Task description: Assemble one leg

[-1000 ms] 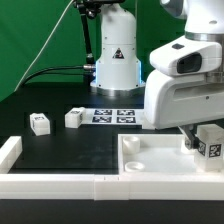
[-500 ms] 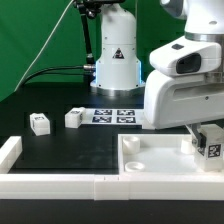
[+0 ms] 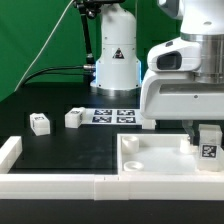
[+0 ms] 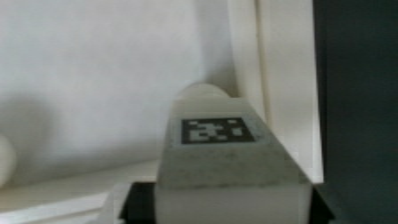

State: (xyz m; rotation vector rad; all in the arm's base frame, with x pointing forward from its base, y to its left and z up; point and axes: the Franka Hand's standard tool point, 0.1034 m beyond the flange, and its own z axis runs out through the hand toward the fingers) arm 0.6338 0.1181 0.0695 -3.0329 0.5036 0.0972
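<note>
Exterior view faces the arm; wrist view hugs the leg (image 4: 217, 150).

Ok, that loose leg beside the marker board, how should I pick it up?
Probably from straight above, closing across the side faces of the leg: it sits blocky on the table, nothing tall crowding it, the marker board lying flat beside it.

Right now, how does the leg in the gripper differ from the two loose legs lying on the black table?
The held leg sits in the gripper above the white panel; the two loose legs rest free on the black table. The held leg is at the exterior view's right, the loose ones toward its left. All are small white blocks with marker tags.
</note>
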